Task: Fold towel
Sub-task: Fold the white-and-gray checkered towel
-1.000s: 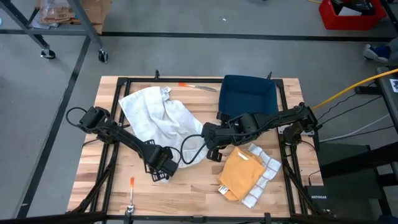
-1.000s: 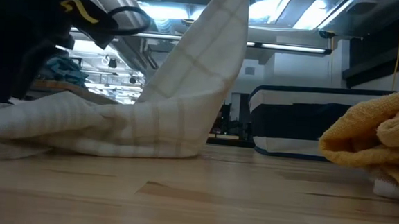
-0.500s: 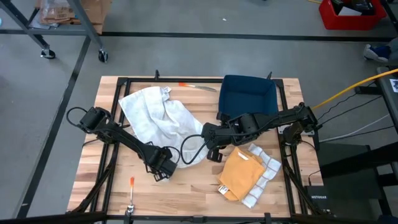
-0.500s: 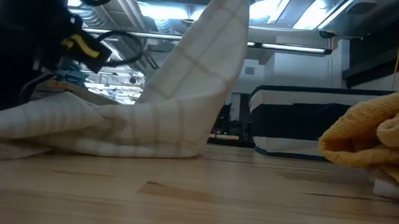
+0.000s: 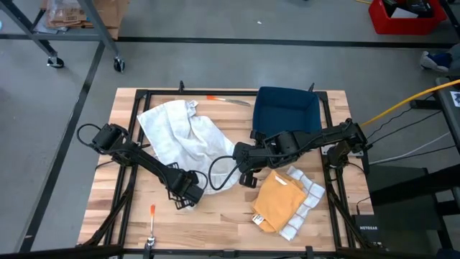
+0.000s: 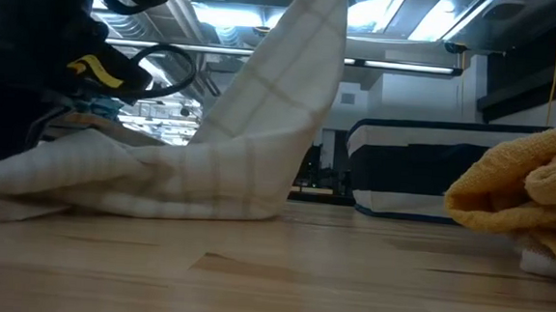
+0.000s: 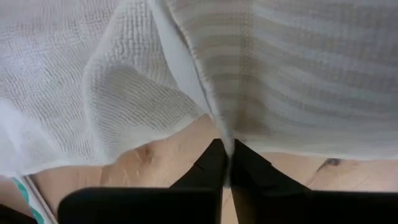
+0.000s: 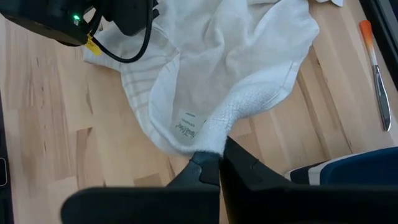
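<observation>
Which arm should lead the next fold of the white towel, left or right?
Probably the left. The left gripper is shut on the white towel at its low front edge, free to drag it flat. The right gripper is shut on a corner it holds raised.

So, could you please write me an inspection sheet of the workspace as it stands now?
Surface: wooden table, dark frame rails along its edges.
Job's things: white towel, crumpled, one part lifted into a peak in the low view.
Clutter: open navy bin; yellow cloth on a white checked cloth; orange-handled tool; small orange item.
Grippers: left gripper shut on the towel's near edge; right gripper shut on another towel edge.
Cables: black loop across the towel; yellow cable off the table.
Surroundings: red bin, wheeled rack, grey floor.
</observation>
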Controlling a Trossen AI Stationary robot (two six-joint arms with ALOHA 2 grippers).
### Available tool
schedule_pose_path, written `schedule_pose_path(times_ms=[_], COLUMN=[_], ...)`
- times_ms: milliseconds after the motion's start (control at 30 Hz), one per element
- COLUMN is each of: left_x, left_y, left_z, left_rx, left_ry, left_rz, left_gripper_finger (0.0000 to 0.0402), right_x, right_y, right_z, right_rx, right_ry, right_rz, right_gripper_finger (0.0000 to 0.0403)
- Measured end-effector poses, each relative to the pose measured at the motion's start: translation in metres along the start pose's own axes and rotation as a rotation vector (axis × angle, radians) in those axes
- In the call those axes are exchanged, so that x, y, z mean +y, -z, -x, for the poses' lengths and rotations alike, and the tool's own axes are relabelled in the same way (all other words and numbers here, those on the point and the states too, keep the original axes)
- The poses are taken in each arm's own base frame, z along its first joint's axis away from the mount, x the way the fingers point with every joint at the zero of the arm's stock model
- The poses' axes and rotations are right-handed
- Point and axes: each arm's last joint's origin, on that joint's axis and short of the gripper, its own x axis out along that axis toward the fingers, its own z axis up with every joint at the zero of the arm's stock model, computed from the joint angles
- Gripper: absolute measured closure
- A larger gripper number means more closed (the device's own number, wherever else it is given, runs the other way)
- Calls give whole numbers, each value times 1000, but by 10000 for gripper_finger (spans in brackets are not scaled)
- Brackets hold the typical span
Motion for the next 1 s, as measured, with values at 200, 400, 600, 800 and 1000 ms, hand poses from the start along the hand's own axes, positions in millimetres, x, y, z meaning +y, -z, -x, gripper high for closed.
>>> schedule_pose_path(times_ms=[200,400,600,800,1000], left_x=[5,13,24,55,89], left_y=[3,9,14,31,49], left_z=[15,66,122,169,203], left_rx=[68,99,-151,-370,-550], left_ry=[-79,-274,-179,-63,-2], left_rz=[-20,-104,-51,133,218], left_gripper_finger=[398,400,401,401,401], right_x=[-2,-6,-11,-19,-31], right_y=[0,0,-1,-1,-1], right_z=[0,1,6,22,49], right_rx=[-19,-56,-103,-181,-288], right_ry=[65,192,274,358,408], right_rz=[28,38,35,16,-35], right_gripper_finger=[403,403,403,403,403])
